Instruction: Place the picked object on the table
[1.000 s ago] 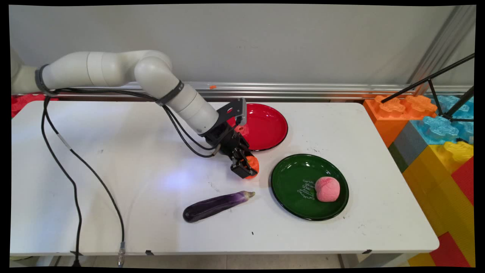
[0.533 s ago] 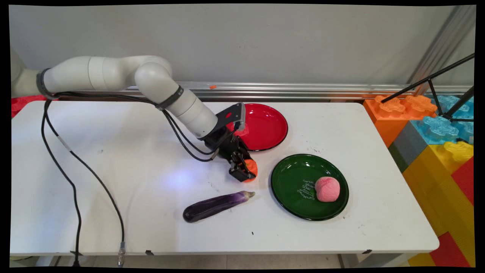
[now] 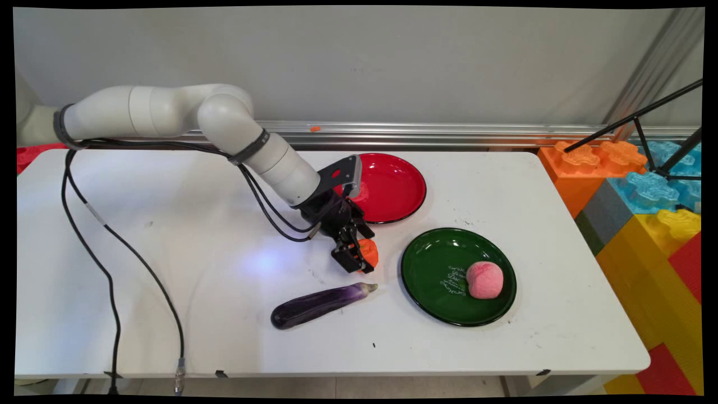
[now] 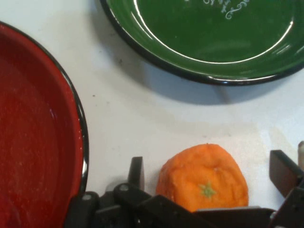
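Observation:
An orange toy fruit [image 4: 204, 178] with a small green star on top sits on the white table between the red plate [image 4: 33, 142] and the green plate [image 4: 209, 42]. My gripper [image 4: 209, 166] is low over it and open. One finger [image 4: 137, 172] stands on its left and the other [image 4: 285, 172] on its right, each with a gap of table showing beside the fruit. In the main view the gripper [image 3: 356, 261] partly hides the orange fruit [image 3: 369, 252].
A purple eggplant [image 3: 320, 304] lies just in front of the gripper. The green plate [image 3: 435, 264] holds a pink ball-shaped fruit [image 3: 484, 279]. The red plate [image 3: 395, 188] is behind the hand. Coloured foam blocks [image 3: 645, 196] stand off the table's right end.
The hand has crept a little to the left and toward the table's near side. The orange fruit has stayed between the fingers at about the same spot.

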